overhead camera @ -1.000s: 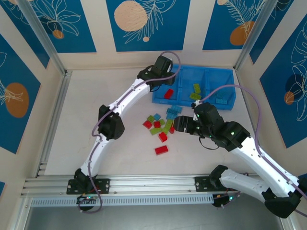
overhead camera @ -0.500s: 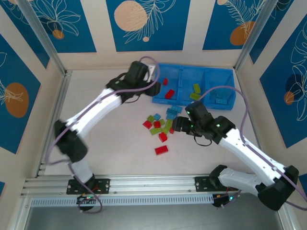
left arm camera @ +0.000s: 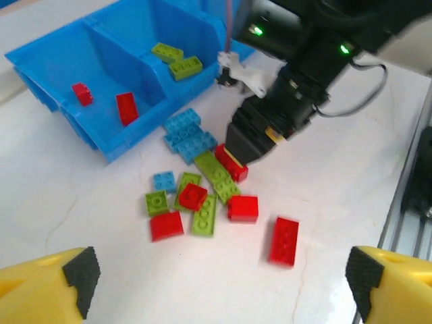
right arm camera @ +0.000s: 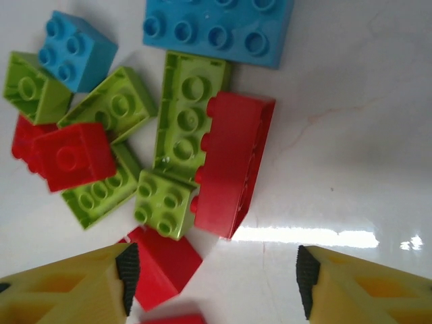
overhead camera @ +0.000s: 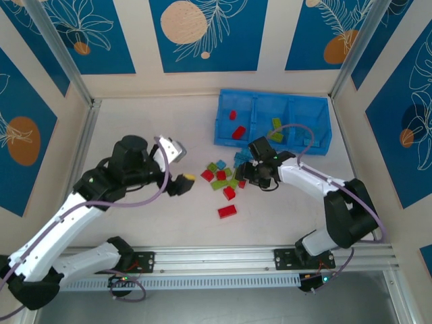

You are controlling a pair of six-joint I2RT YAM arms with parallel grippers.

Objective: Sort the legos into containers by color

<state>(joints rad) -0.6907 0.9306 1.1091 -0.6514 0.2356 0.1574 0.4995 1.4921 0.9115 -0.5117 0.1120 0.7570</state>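
Observation:
The blue bin stands at the back right, with two red legos in its left compartment and green ones in the middle. A mixed pile of red, green and blue legos lies in front of it. One red brick lies apart, nearer me. My left gripper hangs open and empty left of the pile. In the left wrist view the left gripper looks onto the pile and bin. My right gripper is open at the pile's right side, just short of a red brick lying on its side.
Beige walls with blue panels close in the table at the back and both sides. An aluminium rail runs along the near edge. Two larger blue bricks lie at the pile's far side, toward the bin. Bare white tabletop lies left of the pile.
The left arm pulled back from over the bin's left compartment, down and left. A second red brick now lies in that compartment. The right gripper edged toward the pile.

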